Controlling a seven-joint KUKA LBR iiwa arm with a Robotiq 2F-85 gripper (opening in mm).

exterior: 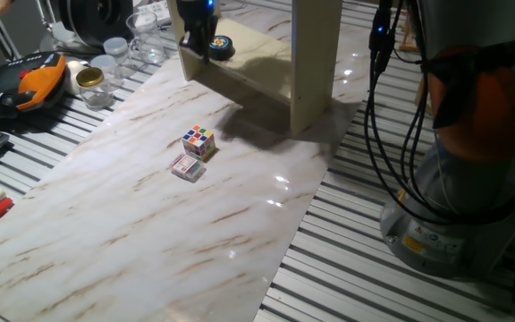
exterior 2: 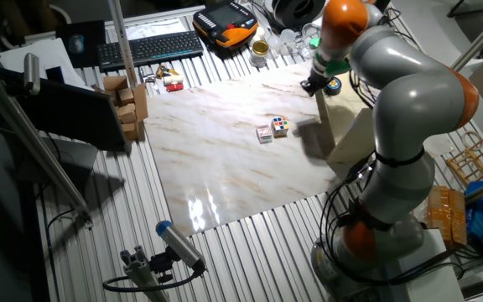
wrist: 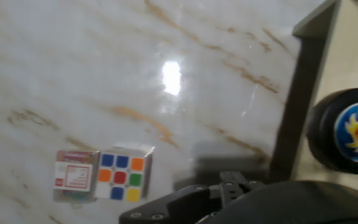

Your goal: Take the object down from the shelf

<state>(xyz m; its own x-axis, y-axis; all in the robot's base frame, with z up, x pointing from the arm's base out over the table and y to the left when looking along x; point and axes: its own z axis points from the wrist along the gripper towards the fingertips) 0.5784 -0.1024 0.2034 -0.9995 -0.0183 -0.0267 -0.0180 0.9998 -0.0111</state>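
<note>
The pale beige shelf (exterior: 316, 54) stands at the far side of the marble table; it also shows in the other fixed view (exterior 2: 346, 126) and the hand view (wrist: 303, 93). A black round puck (exterior: 221, 45) with a blue and yellow top lies on the shelf board, and shows in the other fixed view (exterior 2: 334, 83) and the hand view (wrist: 347, 130). My gripper (exterior: 195, 45) hangs just left of the puck at the shelf's open end, also seen in the other fixed view (exterior 2: 315, 84). In the hand view (wrist: 234, 182) its fingertips sit together and hold nothing.
A colour cube (exterior: 198, 141) and a small red-and-white box (exterior: 186, 167) lie on the marble table (exterior: 132, 233) in front of the shelf. Glass jars (exterior: 114, 54), an orange-black tool (exterior: 34, 80) and a keyboard (exterior 2: 149, 49) lie beyond the table. The robot base (exterior: 472, 179) and its cables stand at the right.
</note>
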